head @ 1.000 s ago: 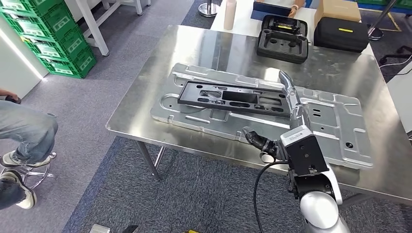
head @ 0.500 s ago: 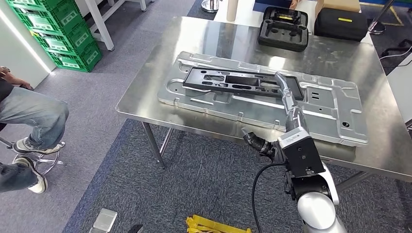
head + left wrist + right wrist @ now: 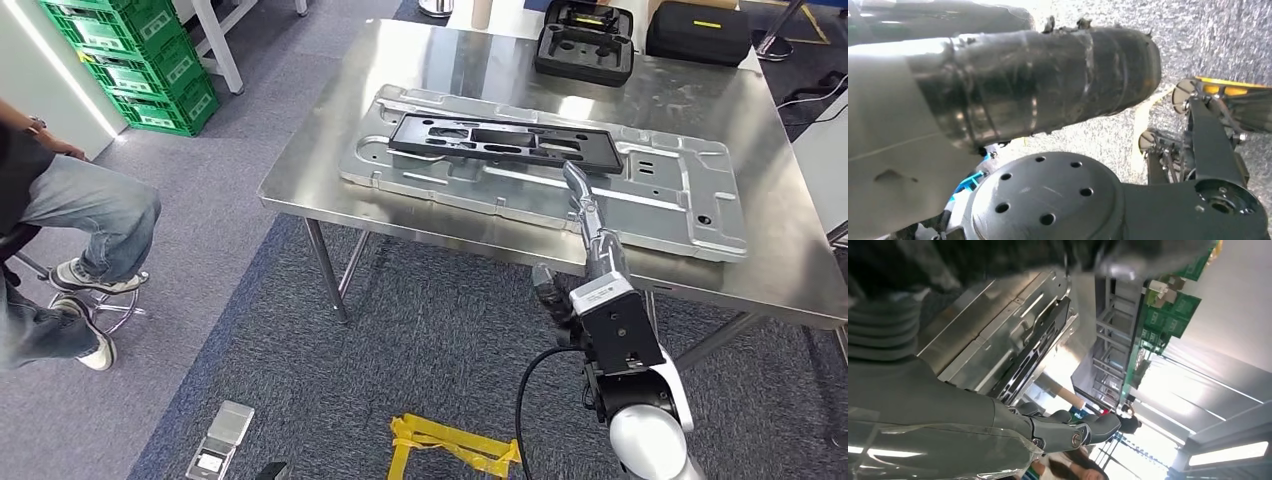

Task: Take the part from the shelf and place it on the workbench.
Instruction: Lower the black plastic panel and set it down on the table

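The black part (image 3: 505, 142) lies flat on a silver panel (image 3: 655, 205) on the steel bench (image 3: 450, 60). The right hand (image 3: 585, 225) hangs at the bench's near edge, fingers extended and apart, holding nothing. The left hand (image 3: 1013, 85): grip cannot be told. A seated person (image 3: 60, 215) is at left.

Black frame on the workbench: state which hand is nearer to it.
Right. The right hand reaches over the workbench edge, fingertips just short of the black frame. The left hand hangs low over the carpet beside the robot's body, away from it.
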Available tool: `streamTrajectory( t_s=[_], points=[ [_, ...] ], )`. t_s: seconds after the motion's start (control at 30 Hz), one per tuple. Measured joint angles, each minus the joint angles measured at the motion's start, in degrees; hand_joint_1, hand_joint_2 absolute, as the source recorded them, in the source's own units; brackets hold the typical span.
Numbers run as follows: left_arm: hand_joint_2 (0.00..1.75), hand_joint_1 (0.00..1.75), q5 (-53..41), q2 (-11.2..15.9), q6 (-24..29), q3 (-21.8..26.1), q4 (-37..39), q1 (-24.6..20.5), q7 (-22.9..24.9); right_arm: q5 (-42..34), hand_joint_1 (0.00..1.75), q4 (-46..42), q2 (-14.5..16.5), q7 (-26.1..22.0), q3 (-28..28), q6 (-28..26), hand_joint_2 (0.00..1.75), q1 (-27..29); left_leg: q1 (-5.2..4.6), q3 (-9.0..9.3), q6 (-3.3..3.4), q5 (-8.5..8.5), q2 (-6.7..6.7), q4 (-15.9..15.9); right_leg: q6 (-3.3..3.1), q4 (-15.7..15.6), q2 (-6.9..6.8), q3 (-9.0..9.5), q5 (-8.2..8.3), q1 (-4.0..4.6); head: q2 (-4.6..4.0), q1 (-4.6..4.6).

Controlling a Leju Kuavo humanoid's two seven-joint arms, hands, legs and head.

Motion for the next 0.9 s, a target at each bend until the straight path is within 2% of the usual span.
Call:
streamTrajectory(
  t_s=[0.03, 0.07, 0.1, 0.13, 0.2, 0.23, 0.27, 0.3, 0.33, 0.37, 0.4, 0.43, 0.47, 0.5, 0.53, 0.57, 0.6, 0.63, 0.7, 0.73, 0.77, 0.8, 0.83, 0.87, 0.9],
  points=[
    [0.00, 0.00, 0.00, 0.05, -0.02, 0.04, 0.00, 0.03, 0.02, -0.05, 0.00, 0.04, 0.01, 0.01, 0.01, 0.00, 0.00, 0.05, 0.08, -0.11, -0.36, 0.25, 0.00, -0.15, -0.34, -0.08, -0.08, -0.36, 0.53, -0.05, 0.00, 0.02],
    [0.00, 0.00, 0.01, 0.15, -0.05, 0.07, 0.00, 0.06, 0.02, -0.09, 0.00, 0.09, 0.02, 0.02, 0.02, 0.00, 0.00, 0.09, 0.12, -0.44, -0.61, -0.43, -0.01, 0.22, -0.77, -0.26, -0.17, -0.74, 1.13, -0.12, 0.00, 0.00],
    [0.00, 0.00, 0.01, 0.25, -0.08, 0.09, 0.00, 0.10, 0.02, -0.11, 0.00, 0.13, 0.04, 0.02, 0.03, 0.00, 0.00, 0.12, 0.13, -1.09, -0.79, -2.17, -0.03, 1.58, -1.20, -0.45, -0.27, -1.21, 1.80, -0.21, 0.00, -0.08],
    [0.00, 0.00, 0.02, 0.34, -0.15, 0.11, 0.00, 0.13, 0.00, -0.13, 0.00, 0.19, 0.07, 0.01, 0.05, 0.00, 0.00, 0.14, 0.15, -2.10, -0.87, -4.95, -0.03, 4.33, -1.54, -0.55, -0.36, -1.79, 2.46, -0.26, 0.00, -0.14],
    [0.00, 0.00, 0.02, 0.52, -0.35, 0.13, 0.00, 0.18, -0.04, -0.17, 0.00, 0.31, 0.08, 0.01, 0.06, 0.00, 0.00, 0.22, 0.14, -4.46, -0.97, -10.49, -0.04, 12.42, -1.92, -0.44, -0.38, -3.34, 3.67, -0.06, 0.00, -0.26],
    [0.00, 0.00, 0.02, 0.62, -0.45, 0.13, 0.00, 0.20, -0.06, -0.19, 0.00, 0.38, 0.08, 0.01, 0.07, 0.00, 0.00, 0.29, 0.14, -5.10, -1.01, -11.67, -0.04, 15.87, -1.95, -0.30, -0.38, -4.20, 4.26, 0.05, 0.00, -0.27],
    [0.00, 0.00, 0.02, 0.72, -0.51, 0.13, 0.00, 0.20, -0.06, -0.21, 0.00, 0.44, 0.08, 0.02, 0.08, 0.00, 0.00, 0.36, 0.14, -4.88, -0.99, -11.38, -0.04, 17.61, -1.96, -0.09, -0.37, -5.10, 4.81, 0.15, 0.00, -0.28],
    [0.00, 0.00, 0.02, 0.82, -0.55, 0.13, 0.00, 0.19, -0.07, -0.25, 0.00, 0.47, 0.08, 0.01, 0.09, 0.00, 0.00, 0.42, 0.12, -3.60, -0.90, -10.05, -0.04, 17.23, -1.90, 0.20, -0.35, -6.01, 5.29, 0.23, 0.00, -0.29],
    [0.00, 0.00, 0.02, 0.89, -0.56, 0.13, 0.00, 0.16, -0.07, -0.30, 0.00, 0.49, 0.08, 0.01, 0.10, 0.00, 0.00, 0.47, 0.08, -1.25, -0.70, -8.46, -0.04, 14.82, -1.80, 0.55, -0.31, -6.90, 5.73, 0.29, 0.00, -0.29],
    [0.00, 0.00, 0.03, 1.01, -0.56, 0.13, -0.01, 0.10, -0.11, -0.35, 0.00, 0.49, 0.08, 0.01, 0.10, 0.00, 0.00, 0.50, -0.03, 1.90, -0.39, -7.63, -0.04, 10.96, -1.65, 0.94, -0.27, -7.69, 6.10, 0.35, 0.00, -0.30],
    [0.00, 0.00, 0.05, 1.11, -0.56, 0.13, -0.01, 0.02, -0.15, -0.42, 0.00, 0.49, 0.09, 0.00, 0.09, -0.02, 0.00, 0.50, -0.16, 5.09, -0.09, -7.63, -0.04, 6.57, -1.44, 1.36, -0.26, -8.33, 6.40, 0.42, 0.00, -0.31],
    [0.00, 0.00, 0.08, 1.20, -0.57, 0.13, -0.02, -0.09, -0.19, -0.52, 0.00, 0.48, 0.09, -0.03, 0.07, -0.07, 0.00, 0.51, -0.32, 7.48, 0.17, -8.19, -0.05, 3.01, -1.18, 1.67, -0.29, -8.77, 6.77, 0.44, 0.00, -0.33],
    [0.00, 0.00, 0.12, 1.27, -0.58, 0.14, -0.02, -0.19, -0.21, -0.64, 0.00, 0.49, 0.09, -0.05, 0.05, -0.11, 0.00, 0.53, -0.51, 8.84, 0.40, -8.83, -0.06, 0.73, -0.88, 1.83, -0.37, -9.05, 7.17, 0.42, 0.00, -0.34],
    [0.00, 0.00, 0.15, 1.28, -0.61, 0.14, -0.02, -0.23, -0.17, -0.76, 0.00, 0.52, 0.08, -0.08, 0.04, -0.15, 0.00, 0.58, -0.64, 9.18, 0.61, -8.95, -0.07, -0.29, -0.58, 1.85, -0.44, -9.21, 7.64, 0.37, 0.00, -0.36],
    [0.00, 0.00, 0.17, 1.21, -0.63, 0.15, -0.01, -0.24, -0.13, -0.89, 0.00, 0.55, 0.05, -0.09, 0.02, -0.19, 0.00, 0.68, -0.57, 8.94, 0.90, -8.59, -0.03, -0.52, -0.26, 1.83, -0.42, -9.38, 7.97, 0.30, 0.00, -0.36],
    [0.00, 0.00, 0.18, 1.12, -0.64, 0.16, -0.01, -0.21, -0.09, -1.02, 0.00, 0.58, 0.02, -0.09, 0.00, -0.21, 0.00, 0.76, -0.47, 8.57, 1.24, -8.02, 0.04, -0.65, 0.14, 2.18, -0.30, -9.68, 7.51, 0.26, 0.00, -0.31],
    [0.00, 0.00, 0.19, 1.00, -0.62, 0.17, 0.00, -0.18, -0.06, -1.16, 0.00, 0.62, -0.03, -0.09, -0.03, -0.24, 0.00, 0.84, -0.32, 8.06, 1.61, -7.39, 0.13, -0.79, 0.56, 3.41, -0.15, -10.26, 6.05, 0.19, 0.00, -0.20],
    [0.00, 0.00, 0.19, 0.86, -0.61, 0.18, 0.01, -0.19, -0.04, -1.33, 0.00, 0.66, -0.09, -0.09, -0.08, -0.27, 0.00, 0.94, -0.15, 7.40, 1.89, -6.71, 0.23, -0.91, 1.00, 5.81, 0.00, -11.14, 3.61, 0.06, 0.00, -0.09],
    [0.00, 0.00, 0.26, 0.73, -0.58, 0.20, 0.00, -0.21, -0.03, -2.03, 0.00, 0.85, -0.28, -0.09, -0.21, -0.30, 0.00, 1.42, -0.14, 5.71, 2.19, -5.48, 0.38, -0.88, 1.76, 13.40, 0.06, -13.26, -2.03, -0.32, 0.00, 0.07],
    [0.00, 0.00, 0.32, 0.70, -0.60, 0.21, 0.00, -0.21, -0.03, -2.58, 0.00, 1.00, -0.40, -0.10, -0.35, -0.30, 0.00, 1.86, -0.13, 4.82, 2.19, -4.88, 0.52, -0.86, 2.02, 16.95, 0.06, -13.96, -3.48, -0.48, 0.00, 0.07],
    [0.00, 0.00, 0.42, 0.67, -0.61, 0.21, 0.00, -0.18, -0.03, -3.27, 0.00, 1.17, -0.55, -0.17, -0.55, -0.31, 0.00, 2.36, -0.10, 3.96, 2.14, -4.32, 0.72, -0.84, 2.19, 19.11, 0.04, -14.00, -3.43, -0.61, 0.00, 0.07],
    [0.00, 0.00, 0.51, 0.63, -0.60, 0.22, 0.00, -0.15, -0.04, -4.02, 0.00, 1.36, -0.69, -0.33, -0.82, -0.31, 0.00, 2.85, -0.08, 3.15, 2.07, -3.81, 1.03, -0.81, 2.29, 19.43, -0.01, -13.23, -2.01, -0.72, 0.00, 0.08],
    [0.00, 0.00, 0.60, 0.59, -0.59, 0.24, 0.00, -0.10, -0.05, -4.81, 0.00, 1.57, -0.83, -0.58, -1.12, -0.33, 0.00, 3.29, -0.07, 2.43, 1.92, -3.32, 1.36, -0.78, 2.31, 17.76, -0.24, -11.50, 0.04, -0.81, 0.00, 0.08],
    [0.00, 0.00, 0.68, 0.55, -0.55, 0.30, -0.01, -0.06, -0.09, -5.58, 0.00, 1.80, -0.98, -0.88, -1.46, -0.39, 0.00, 3.71, -0.10, 1.90, 1.72, -2.88, 1.71, -0.73, 2.26, 14.31, -1.05, -8.79, 1.62, -0.85, 0.00, 0.06],
    [0.00, 0.00, 0.73, 0.51, -0.50, 0.39, -0.02, 0.00, -0.13, -6.30, 0.00, 2.03, -1.13, -1.18, -1.83, -0.52, 0.00, 4.09, -0.21, 1.55, 1.47, -2.55, 2.11, -0.64, 2.13, 9.71, -2.21, -5.40, 2.05, -0.81, 0.00, 0.09]
  ],
)
